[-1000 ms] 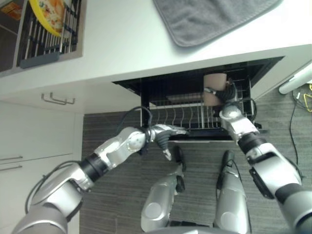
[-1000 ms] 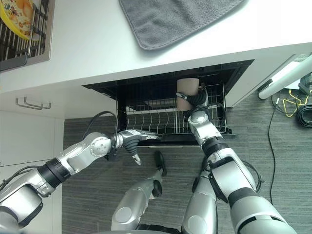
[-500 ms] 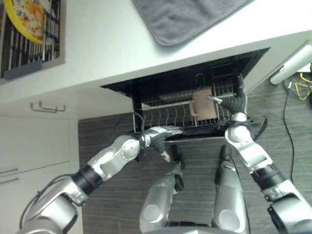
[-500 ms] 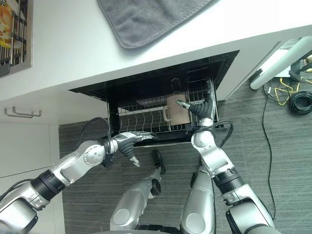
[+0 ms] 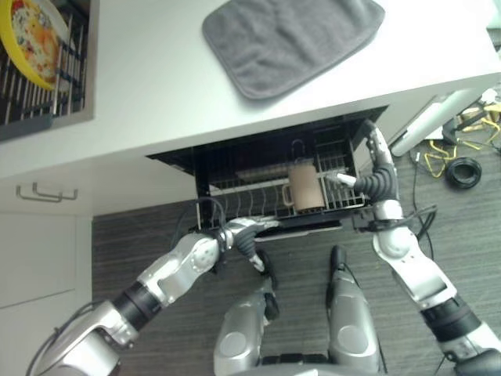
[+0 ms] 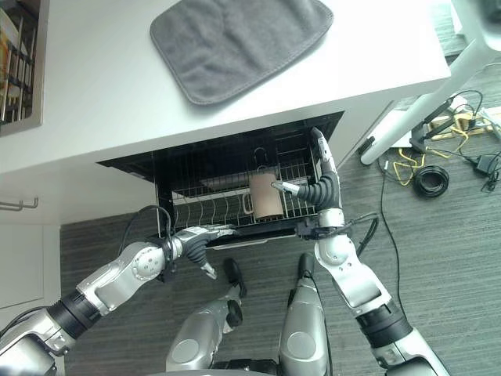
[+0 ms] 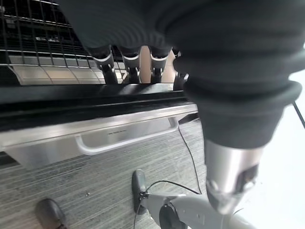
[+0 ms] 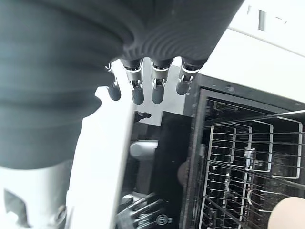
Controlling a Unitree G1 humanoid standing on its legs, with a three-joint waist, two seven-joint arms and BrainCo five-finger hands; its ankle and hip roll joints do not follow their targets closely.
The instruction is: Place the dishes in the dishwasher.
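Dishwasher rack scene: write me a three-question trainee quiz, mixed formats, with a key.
1. True or false: the tan mug stands in the wire rack of the open dishwasher.
2. Multiple choice: the grey cloth lies A) on the white counter, B) in the rack, C) on the floor.
3. Fill in: the left hand rests at the rack's ____ edge, nearest the robot.

Key
1. True. The right hand, fingers straight, is beside the mug and not curled round it.
2. A.
3. Front. Its fingers reach over that edge.
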